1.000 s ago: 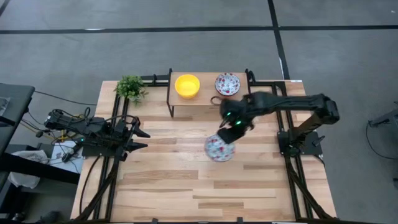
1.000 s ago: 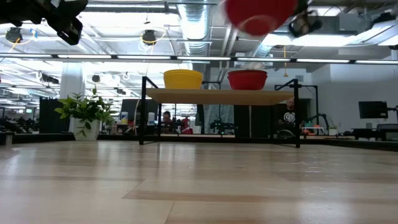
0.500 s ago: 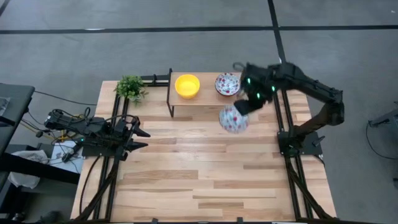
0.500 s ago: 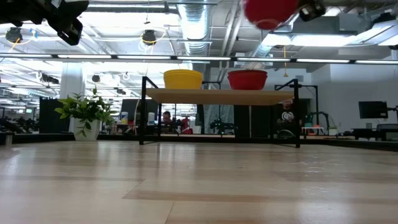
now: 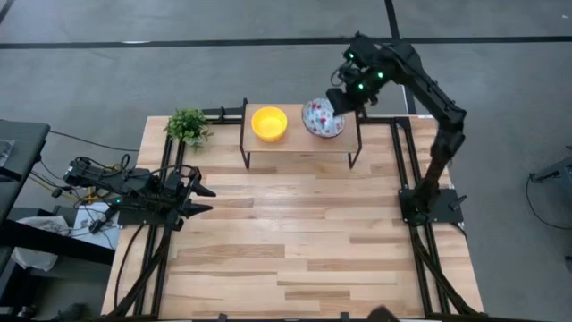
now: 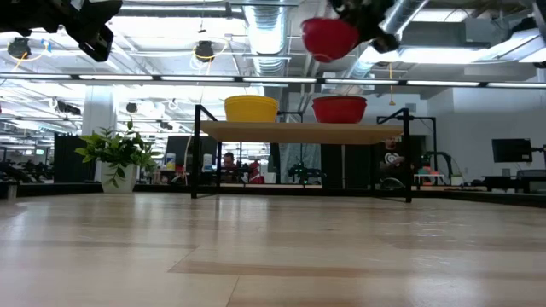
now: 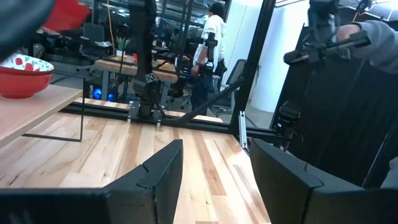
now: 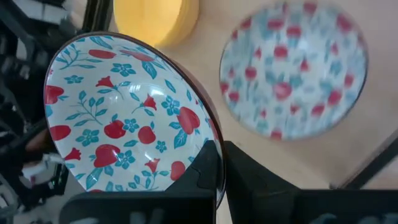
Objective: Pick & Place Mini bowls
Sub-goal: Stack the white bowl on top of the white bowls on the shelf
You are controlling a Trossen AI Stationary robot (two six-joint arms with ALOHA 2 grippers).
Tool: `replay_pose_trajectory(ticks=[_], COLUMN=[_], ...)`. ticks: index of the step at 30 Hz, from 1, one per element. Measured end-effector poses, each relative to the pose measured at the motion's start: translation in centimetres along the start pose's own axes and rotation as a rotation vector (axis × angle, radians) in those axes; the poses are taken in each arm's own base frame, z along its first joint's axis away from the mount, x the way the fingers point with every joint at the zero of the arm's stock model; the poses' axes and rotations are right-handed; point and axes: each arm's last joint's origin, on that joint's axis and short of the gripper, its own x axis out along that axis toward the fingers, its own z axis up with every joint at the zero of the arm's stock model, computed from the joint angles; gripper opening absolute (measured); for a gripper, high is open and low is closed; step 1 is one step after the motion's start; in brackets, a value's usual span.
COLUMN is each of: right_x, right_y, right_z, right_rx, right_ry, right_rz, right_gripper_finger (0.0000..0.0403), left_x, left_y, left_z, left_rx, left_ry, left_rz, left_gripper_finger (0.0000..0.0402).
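A: Where is the right gripper (image 5: 338, 100)?

B: Raised above the small wooden shelf (image 5: 295, 143) at the far edge of the table (image 5: 295, 250), its fingers clamped on the rim of a floral bowl (image 5: 322, 117). The bowl hangs tilted in the air over the shelf's right part; from the low view its red outside (image 6: 330, 37) shows well above the shelf top.

A: And under it?

B: The right wrist view shows the held floral bowl (image 8: 127, 124) close up, with a second floral bowl (image 8: 292, 68) resting on the shelf beyond it, and a yellow bowl (image 8: 152, 22) beside that one. From overhead the yellow bowl (image 5: 269, 123) sits on the shelf's left part. Level with the table, the yellow bowl (image 6: 251, 108) and the resting red-sided bowl (image 6: 339, 109) stand side by side, apart.

A: The left arm?

B: Its left gripper (image 5: 198, 199) waits at the table's left edge, fingers spread apart. A small green plant (image 5: 188, 126) stands at the far left corner
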Motion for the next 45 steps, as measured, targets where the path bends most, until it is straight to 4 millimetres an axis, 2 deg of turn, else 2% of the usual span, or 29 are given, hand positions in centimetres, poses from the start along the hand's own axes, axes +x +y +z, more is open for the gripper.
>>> replay_pose_trajectory(ticks=[3,9,16,21,25,34,45], right_x=[0.0,0.2,0.5,1.7,3.0,3.5,4.0], right_y=[-0.8,-2.7,-3.8,-4.0,-4.9,-6.8,-7.0], right_z=[1.6,3.1,3.1,2.9,2.9,3.0,3.3], right_rx=[0.008,0.036,0.055,0.031,0.040,0.071,0.039], right_ry=[-0.024,-0.031,-0.025,0.014,0.061,0.091,0.096], right_rz=[0.004,-0.011,-0.077,-0.101,-0.146,-0.171,-0.197], right_gripper_finger=[0.0000,0.0000,0.0000,0.0000,0.0000,0.0000,0.0000], left_x=[0.0,0.0,0.0,0.0,0.0,0.0,0.0], left_y=[0.0,0.0,0.0,0.0,0.0,0.0,0.0], left_z=[0.0,0.0,0.0,0.0,0.0,0.0,0.0], left_rx=[0.000,0.000,0.001,0.001,0.000,-0.002,-0.002], left_ry=[0.000,0.000,-0.001,-0.001,0.000,0.000,-0.001], left_rz=[0.000,0.000,0.000,0.000,-0.001,-0.001,-0.001], left_gripper_finger=[0.0186,0.0186,0.0186,0.0186,0.0186,0.0186,0.0186])
